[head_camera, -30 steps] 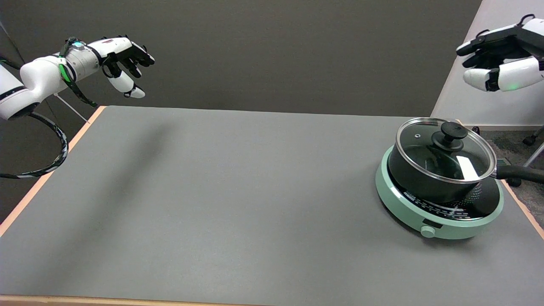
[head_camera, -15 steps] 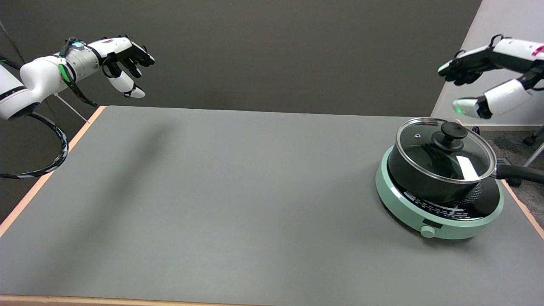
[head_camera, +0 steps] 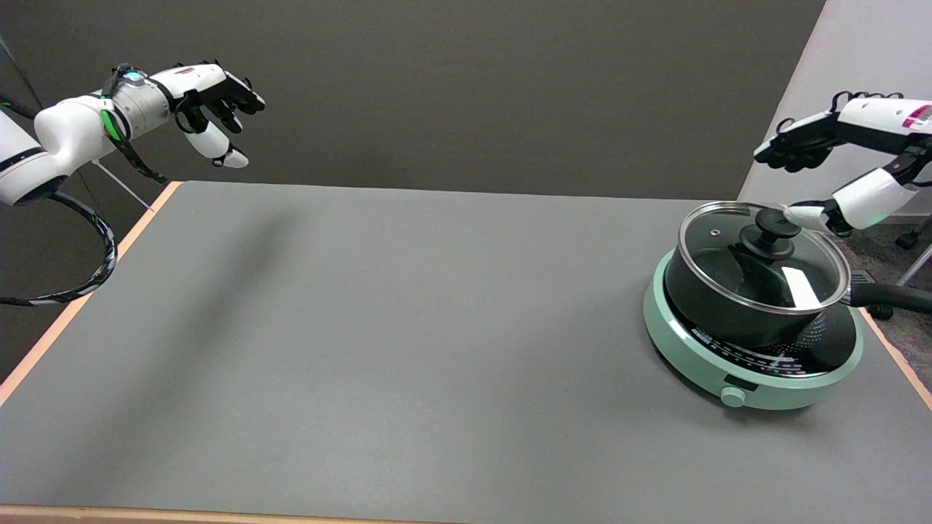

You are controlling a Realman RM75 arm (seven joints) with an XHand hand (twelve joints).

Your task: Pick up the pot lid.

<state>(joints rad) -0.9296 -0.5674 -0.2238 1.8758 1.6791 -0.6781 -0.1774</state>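
My fingers were spread and held nothing; upper ones stretched out level in the air, thumb tip lower, just beside the black knob, contact not clear from the head view; my right hand sat at the far right edge of frame, above and behind the pot, reaching toward picture left; wrist partly cut off by the frame edge; green light showed on the thumb.

Pot lid was glass with a metal rim, seated flat on the pot, knob upright at its centre, small vent hole toward the left side; a white rectangular glare sat on the glass to the right of the knob; pot was black, its long black handle pointed off to picture right past the tabletop edge.

Pot stood on a round mint-green cooker; cooker top was black with white markings, one round dial on the near side; cooker was near the right edge of the tabletop, which was grey with a light wooden rim.

Left hand hung in the air at upper left, beyond the far left corner of the tabletop, fingers curled loosely, nothing in it; a black-and-white cable looped below that arm.
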